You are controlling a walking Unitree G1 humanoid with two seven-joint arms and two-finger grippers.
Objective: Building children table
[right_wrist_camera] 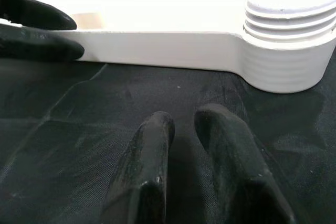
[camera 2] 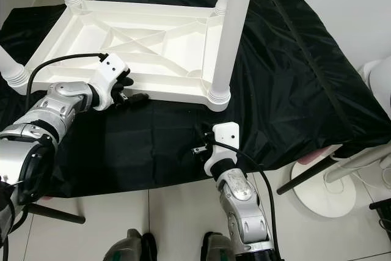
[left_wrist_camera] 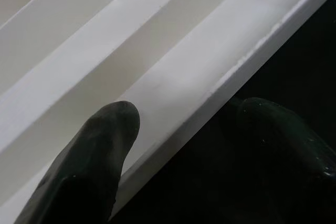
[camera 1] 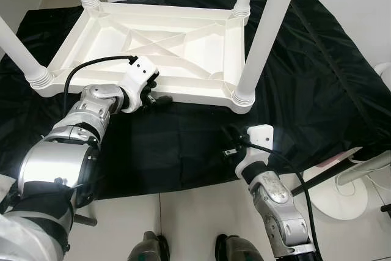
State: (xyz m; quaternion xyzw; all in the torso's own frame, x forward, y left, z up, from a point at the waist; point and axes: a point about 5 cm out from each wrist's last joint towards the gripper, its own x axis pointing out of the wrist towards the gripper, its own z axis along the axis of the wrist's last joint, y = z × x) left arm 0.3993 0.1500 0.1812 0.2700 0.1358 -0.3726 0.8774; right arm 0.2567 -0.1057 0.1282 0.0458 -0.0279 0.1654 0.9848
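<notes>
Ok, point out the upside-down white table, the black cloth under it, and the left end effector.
White table (camera 1: 183,44), left eye view: on the crossed ribs of its underside.
Black cloth (camera 1: 317,84), left eye view: bare stretch right of the table.
Left end effector (camera 1: 154,97), left eye view: between its fingertips, at the table's near rim.

The white plastic table is lying upside down on a black cloth, its ribbed underside facing up with crossed braces showing in the middle. Four round white legs are standing up from its corners, each seated in a ridged collar. The table is sitting toward the cloth's far left part, its near long rim running just inside the cloth's middle.
</notes>
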